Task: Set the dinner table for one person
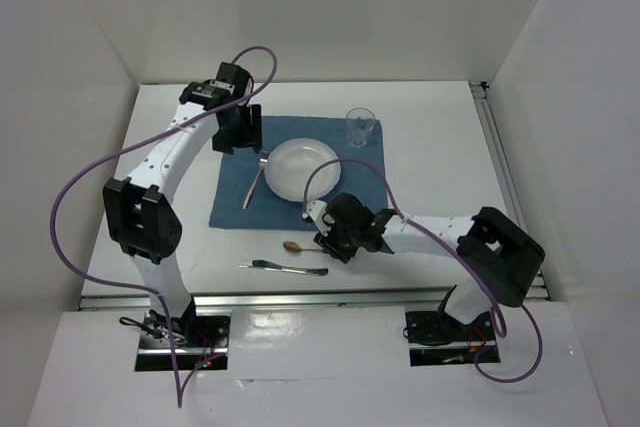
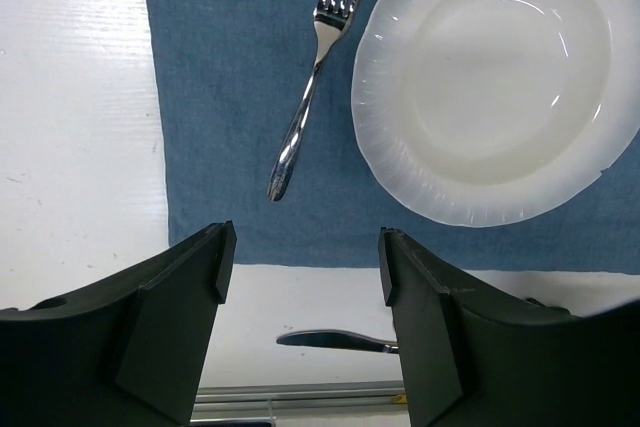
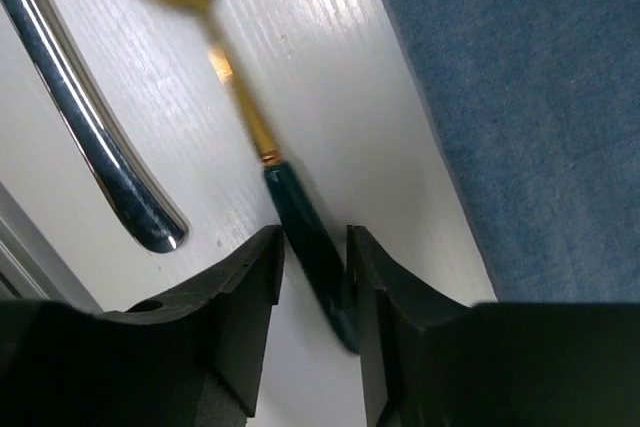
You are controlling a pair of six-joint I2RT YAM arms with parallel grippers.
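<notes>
The white table (image 1: 440, 147) fills the space between the walls, with a blue mat (image 1: 232, 202) near its middle. A plate (image 1: 300, 169) sits on the mat, with a fork (image 1: 256, 179) just beside it at 9 o'clock and a glass (image 1: 361, 127) at 1 o'clock on the mat's far corner. Off the mat, at 6 o'clock from the plate, lies a spoon (image 1: 293, 246). A knife (image 1: 284, 267) lies near it, again at 6 o'clock. The right gripper (image 3: 315, 277) is low over the table, its fingers closing on the spoon's dark green handle. The left gripper (image 2: 300, 267) hangs at 10 o'clock from the plate with its fingers wide apart and nothing between them.
</notes>
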